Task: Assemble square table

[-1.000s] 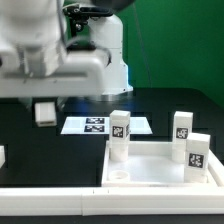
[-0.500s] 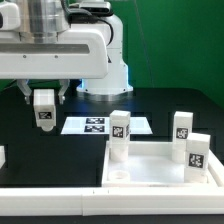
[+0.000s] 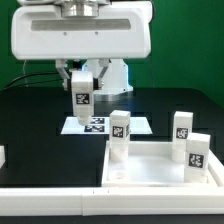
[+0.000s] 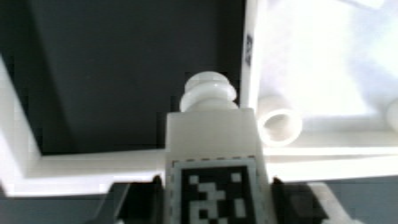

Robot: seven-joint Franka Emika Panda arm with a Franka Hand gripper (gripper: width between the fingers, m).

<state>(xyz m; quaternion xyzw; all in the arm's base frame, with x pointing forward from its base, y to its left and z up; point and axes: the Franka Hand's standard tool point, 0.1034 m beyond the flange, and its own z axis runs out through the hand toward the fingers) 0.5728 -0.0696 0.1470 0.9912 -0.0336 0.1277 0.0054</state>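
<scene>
The square table top [image 3: 150,172] lies flat at the front of the exterior view, with a raised rim. Three white legs with tags stand upright at its corners: one at the left [image 3: 120,135], two at the right [image 3: 182,126] [image 3: 197,156]. My gripper [image 3: 80,80] is shut on a fourth white leg [image 3: 80,100], held upright in the air above the black work surface. In the wrist view the held leg [image 4: 217,130] sits between the dark fingers [image 4: 134,200], with its tag facing the camera. The table top [image 4: 329,60] and a round socket [image 4: 281,125] lie beyond it.
A long white rail [image 3: 50,200] runs along the front edge of the black work surface. A small white piece [image 3: 2,157] shows at the exterior view's left edge. The robot base [image 3: 115,75] stands behind, before a green backdrop.
The arm has carried the held leg toward the exterior view's right, from the left side to in front of the marker board. The table top and its three legs have not moved.
</scene>
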